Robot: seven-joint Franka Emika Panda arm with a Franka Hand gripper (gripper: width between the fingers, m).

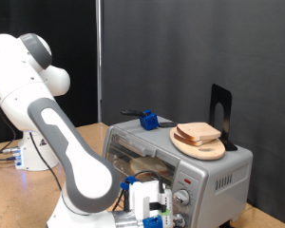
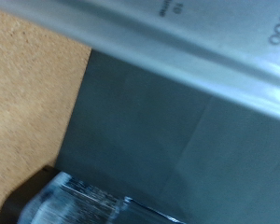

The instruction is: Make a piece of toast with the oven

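The silver oven (image 1: 211, 176) stands at the exterior view's lower right, its glass front (image 1: 142, 150) showing the wire rack inside. My gripper (image 1: 150, 203) hangs low in front of the oven, close beside the knobs (image 1: 183, 199) on its control panel. In the wrist view the oven's silver panel (image 2: 205, 47) with a printed "400" fills one edge, very close and blurred, and one shiny finger (image 2: 84, 203) shows at the frame's border. The piece of toast is in view in the exterior picture. The oven's lower knob is between the fingers.
On the oven's top sit stacked bread slices on a round wooden plate (image 1: 199, 139), a small blue object (image 1: 149, 121) and a black stand (image 1: 221, 109). A tan wooden tabletop (image 2: 28, 112) lies beside the oven. A black curtain hangs behind.
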